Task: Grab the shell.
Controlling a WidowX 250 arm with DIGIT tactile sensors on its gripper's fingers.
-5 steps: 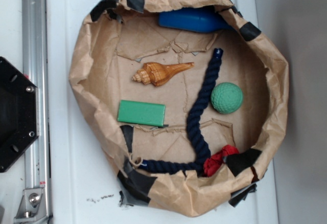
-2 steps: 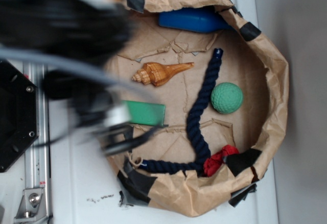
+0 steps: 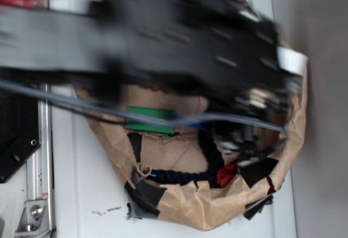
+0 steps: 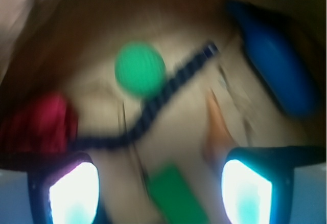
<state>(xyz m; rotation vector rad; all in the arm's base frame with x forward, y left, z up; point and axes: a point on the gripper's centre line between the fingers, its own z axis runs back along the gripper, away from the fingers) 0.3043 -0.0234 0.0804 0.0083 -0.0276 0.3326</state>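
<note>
In the blurred wrist view the shell shows as an orange streak lying on the brown paper, just above my right finger. My gripper is open, its two lit fingers wide apart with nothing held between them. It hangs above the paper with the green block below the gap. In the exterior view my black arm stretches across the paper bowl and hides the shell.
A brown paper bowl with black tape holds everything. Inside lie a green ball, a dark blue rope, a blue object, a red cloth and the green block.
My arm has swung in from the left and now reaches across the bowl, covering the shell and the ball. The objects have not moved.
</note>
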